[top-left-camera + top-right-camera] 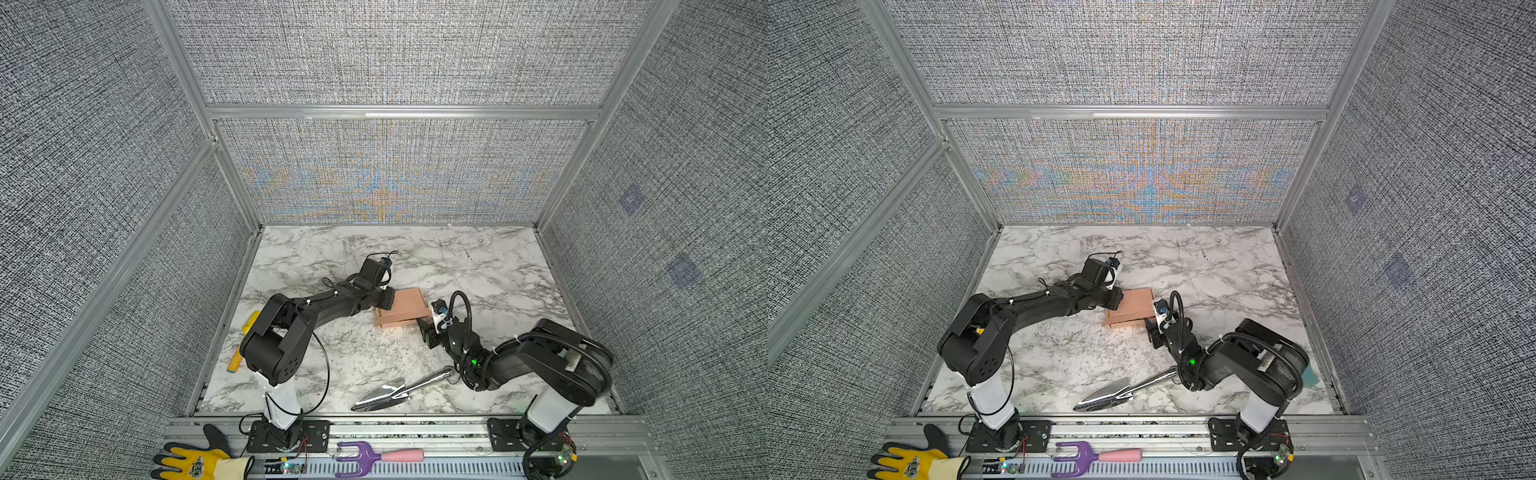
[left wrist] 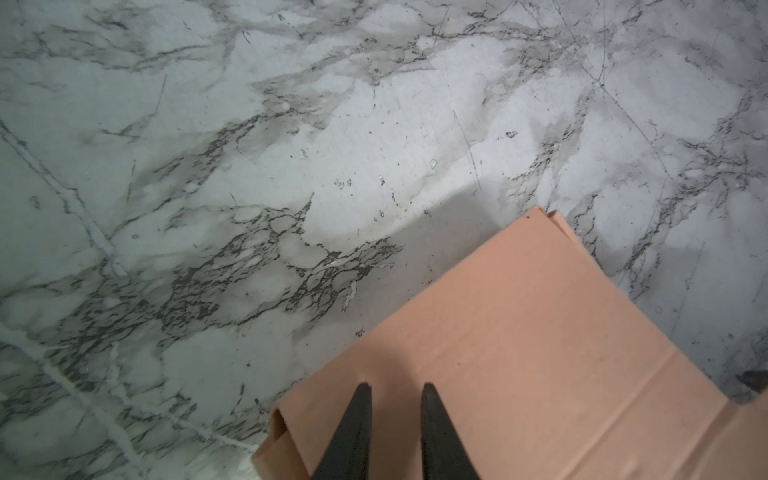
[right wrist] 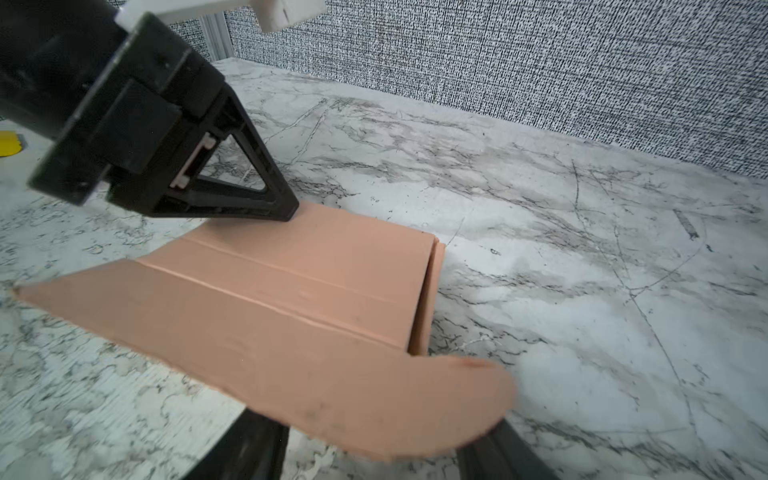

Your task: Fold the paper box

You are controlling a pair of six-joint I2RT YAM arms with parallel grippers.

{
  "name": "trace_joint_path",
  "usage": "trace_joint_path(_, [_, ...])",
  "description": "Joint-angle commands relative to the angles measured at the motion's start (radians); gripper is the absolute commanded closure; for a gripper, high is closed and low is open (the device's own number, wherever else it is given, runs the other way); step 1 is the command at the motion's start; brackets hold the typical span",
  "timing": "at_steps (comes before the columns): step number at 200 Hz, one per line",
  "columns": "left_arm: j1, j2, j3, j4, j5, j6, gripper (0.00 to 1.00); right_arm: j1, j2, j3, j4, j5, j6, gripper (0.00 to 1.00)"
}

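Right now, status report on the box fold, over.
Left end effector narrowly open, tips on paper box top. Right end effector open at loose flap. Trowel nearby, clear.

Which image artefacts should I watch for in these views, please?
In both top views, rainbow moiré ripples over the back wall and the trowel glints; in the left wrist view, the left gripper shadows the paper box; in the right wrist view, its near flap is blurred.

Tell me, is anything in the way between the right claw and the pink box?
No, nothing visible. The right gripper is open, right at the loose flap of the box. The left gripper rests on the box top from the other side, and the trowel lies aside, nearer the front.
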Motion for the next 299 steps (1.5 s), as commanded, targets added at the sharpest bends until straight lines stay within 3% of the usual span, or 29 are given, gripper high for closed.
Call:
trace_joint_path(1, [0.000, 0.013, 0.001, -0.075, 0.008, -0.003, 0.76, 0.006, -0.087, 0.006, -0.248, -0.055, 0.066, 0.38])
trace_joint_path(71, [-0.001, 0.039, 0.012, -0.082, -0.003, 0.003, 0.76, 0.043, -0.398, 0.077, -0.807, -0.217, 0.214, 0.37])
trace_joint_path(106, [0.000, 0.056, 0.018, -0.086, -0.004, 0.008, 0.76, 0.032, -0.548, 0.104, -0.956, -0.173, 0.294, 0.34])
trace_joint_path(129, [0.000, 0.059, 0.023, -0.086, 0.001, 0.010, 0.77, -0.015, -0.483, 0.230, -1.066, -0.174, 0.313, 0.34])
trace_joint_path(192, [-0.002, 0.034, 0.024, -0.098, 0.011, 0.011, 0.77, -0.145, -0.217, 0.474, -1.146, -0.261, 0.315, 0.38])
trace_joint_path(244, [-0.003, 0.008, 0.039, -0.124, -0.010, 0.016, 0.73, -0.216, -0.214, 0.456, -1.157, -0.301, 0.316, 0.39])
trace_joint_path(299, [-0.002, -0.034, 0.067, -0.135, -0.004, -0.005, 0.68, -0.217, -0.149, 0.513, -1.186, -0.315, 0.270, 0.38])
